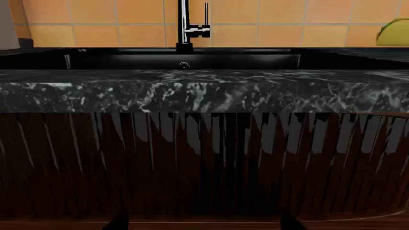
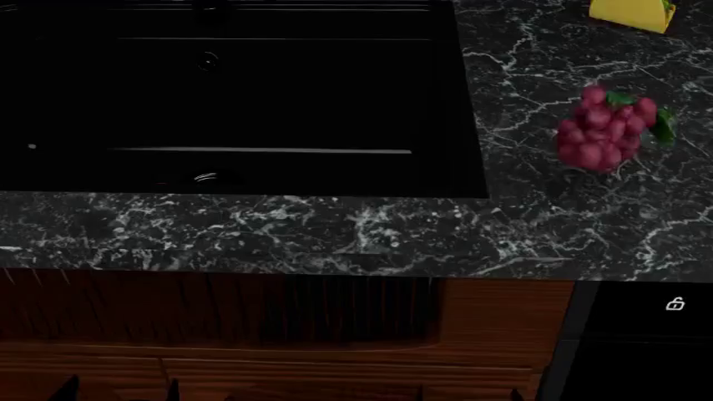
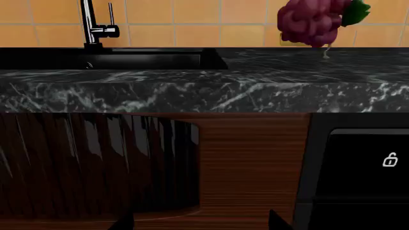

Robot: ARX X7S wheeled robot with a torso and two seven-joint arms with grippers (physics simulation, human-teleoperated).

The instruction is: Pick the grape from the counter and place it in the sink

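Observation:
The grape [image 2: 607, 129], a dark pink-red bunch with green leaves, lies on the black marble counter [image 2: 334, 225] to the right of the sink [image 2: 462, 100]. It also shows in the right wrist view [image 3: 313, 21], on the counter top. The sink's glossy black basin and black faucet [image 1: 185, 24] face the left wrist view. Both grippers hang low in front of the cabinet, below the counter edge and far from the grape. My left gripper [image 1: 202, 224] is open and empty. My right gripper [image 3: 201, 224] is open and empty. Only the fingertips show, also at the head view's bottom edge.
A yellow wedge-shaped item [image 2: 635, 12] sits on the counter behind the grape. Below the counter are a ribbed dark panel [image 2: 356, 309], a wooden cabinet front [image 2: 502, 317] and a black appliance panel with a lock icon [image 3: 357, 163]. An orange tiled wall [image 3: 191, 24] backs the counter.

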